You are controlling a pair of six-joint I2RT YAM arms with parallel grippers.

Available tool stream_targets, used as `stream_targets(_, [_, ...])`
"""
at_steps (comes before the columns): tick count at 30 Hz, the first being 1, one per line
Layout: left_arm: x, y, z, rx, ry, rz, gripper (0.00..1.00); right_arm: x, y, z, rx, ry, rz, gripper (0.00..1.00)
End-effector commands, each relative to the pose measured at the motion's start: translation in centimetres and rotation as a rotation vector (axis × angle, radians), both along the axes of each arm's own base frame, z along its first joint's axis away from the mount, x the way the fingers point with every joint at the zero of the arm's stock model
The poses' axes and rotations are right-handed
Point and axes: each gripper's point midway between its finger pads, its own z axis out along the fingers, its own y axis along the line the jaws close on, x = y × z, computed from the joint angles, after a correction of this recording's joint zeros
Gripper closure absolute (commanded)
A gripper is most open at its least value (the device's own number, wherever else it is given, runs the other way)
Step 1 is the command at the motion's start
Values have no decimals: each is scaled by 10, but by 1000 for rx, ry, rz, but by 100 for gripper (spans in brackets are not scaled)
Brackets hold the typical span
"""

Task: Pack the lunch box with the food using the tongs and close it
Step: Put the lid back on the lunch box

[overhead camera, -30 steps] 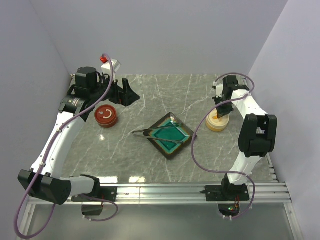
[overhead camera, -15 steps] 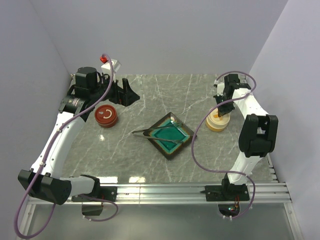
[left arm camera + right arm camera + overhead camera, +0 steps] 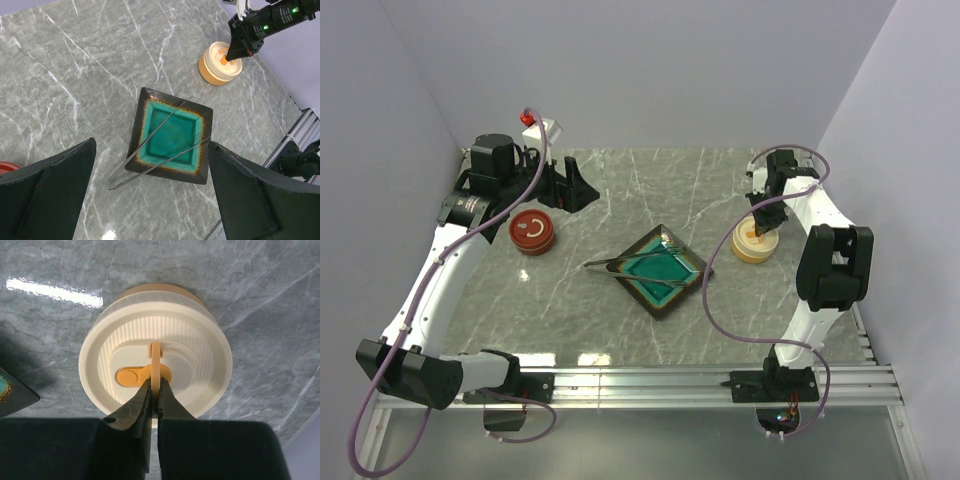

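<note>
**At the table's right side, jaws pinch the lunch box lid tab**

On the right of the grey marbled table [image 3: 620, 190], the right gripper [image 3: 155, 385] reaches down over the lunch box [image 3: 200, 365], a round cream container with a ribbed lid. Its jaws are closed on the thin orange tab [image 3: 156, 355] that stands upright at the lid's centre. An orange oval latch [image 3: 131, 376] lies flat just beside the tab, in a raised rounded panel. The lid is on the box. No lettering can be made out on it.

The tongs [image 3: 620, 262] lie untouched in the middle of the table, well apart from both grippers. Their two slim arms cross the square dish [image 3: 680, 291], which has a teal centre and a dark rim. The joined end pokes out past the dish's left corner onto the marble.

The left gripper [image 3: 570, 190] hangs above the far left of the table. Its jaws are spread wide and hold nothing. Its wrist camera looks down between the two black fingers at the dish and tongs.

Near it sits a round red container [image 3: 532, 232]. The top carries a white curved mark shaped roughly like a C, too small to read as a letter or logo.
</note>
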Motion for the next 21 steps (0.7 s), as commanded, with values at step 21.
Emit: stream_targets(21, [0, 0, 9, -11, -37, -6, 1, -7, 5, -18, -3, 8, 16, 100])
